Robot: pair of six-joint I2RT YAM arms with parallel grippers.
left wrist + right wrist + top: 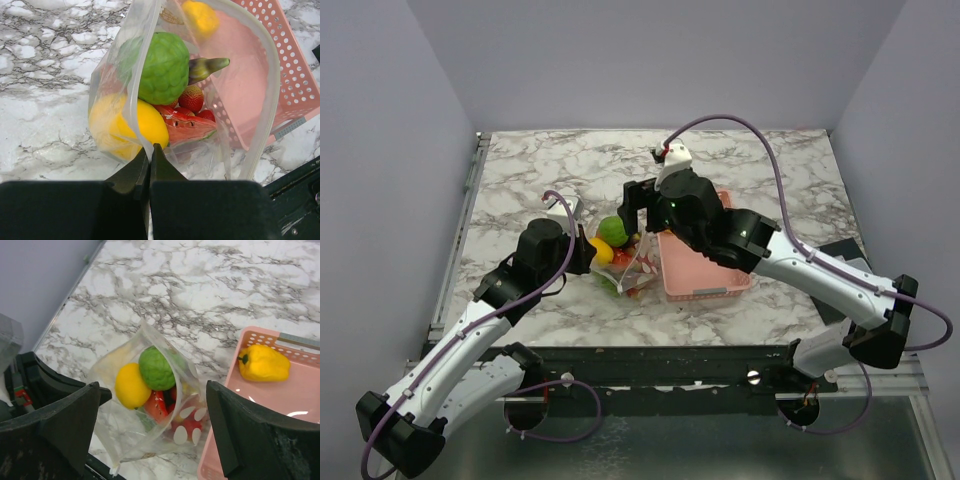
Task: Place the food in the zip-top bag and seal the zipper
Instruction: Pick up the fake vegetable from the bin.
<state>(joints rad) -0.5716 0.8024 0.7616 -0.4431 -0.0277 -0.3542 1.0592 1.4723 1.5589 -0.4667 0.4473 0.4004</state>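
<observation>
The top camera hangs high behind the near edge of the table (520,180), looking down and toward the far edge. It stands far enough off that the whole marble top shows and the zip-top bag (620,265) near its middle looks small. The left wrist camera sits just behind the left gripper (150,150), very close, facing along the fingers into the bag's mouth with the pink basket (300,75) beyond. The right wrist camera looks steeply down from higher up between the spread fingers of the right gripper (151,385), sharing the bag, the basket and the marble around them with both other views.
</observation>
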